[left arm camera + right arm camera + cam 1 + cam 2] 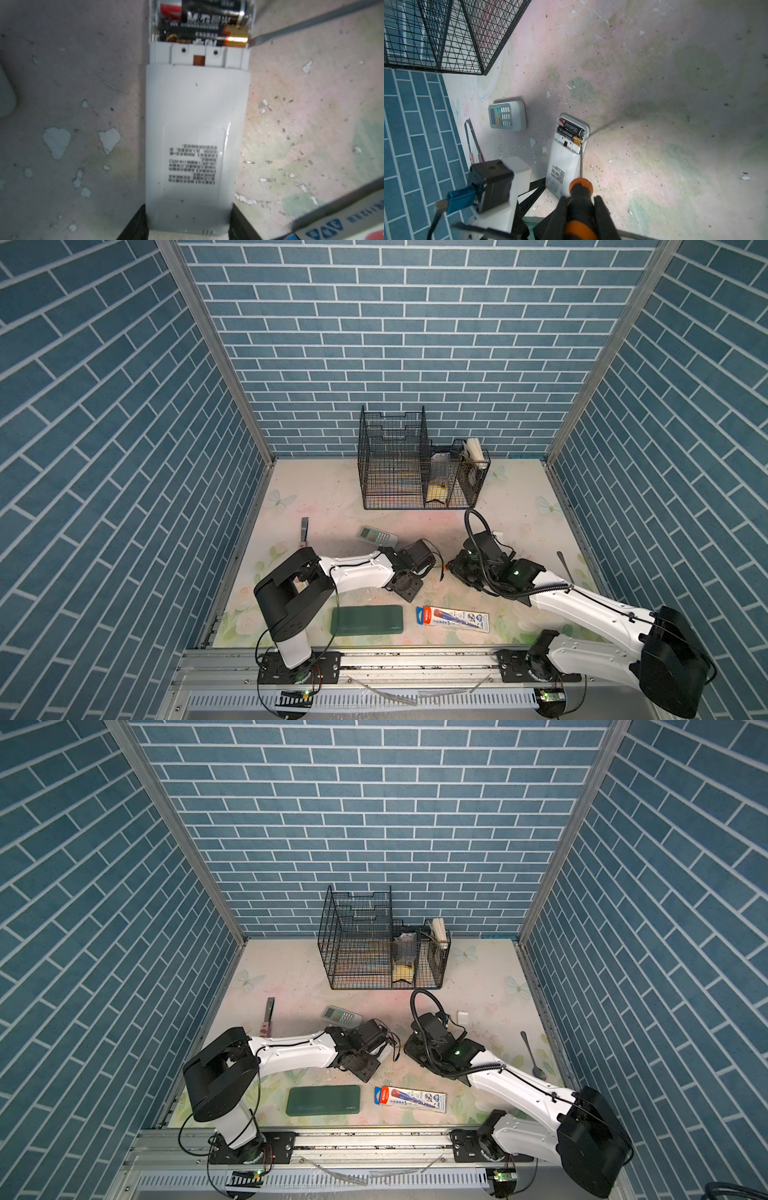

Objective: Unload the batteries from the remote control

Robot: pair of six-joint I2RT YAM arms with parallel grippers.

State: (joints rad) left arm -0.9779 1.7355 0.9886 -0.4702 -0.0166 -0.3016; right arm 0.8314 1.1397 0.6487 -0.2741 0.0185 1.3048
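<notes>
A white remote control (197,124) lies face down on the table with its battery bay uncovered. Two black batteries (207,20), one with a coppery-gold end, sit side by side in the bay. My left gripper (189,224) is shut on the remote's end away from the bay, one black finger (135,226) on each side. My right gripper (580,207) is shut on an orange-and-black screwdriver (581,193). Its thin shaft runs along the remote control (564,164), and the tip rests at the gold end of the nearer of the batteries (571,129). In both top views the wrists hide this remote.
A second remote (376,536) lies face up just beyond. A wire basket (415,464) stands at the back. A green case (367,620) and a box of pencils lie near the front edge. Pink-handled tweezers (304,531), a small white piece (462,1017) and a spoon (532,1056) also lie on the table.
</notes>
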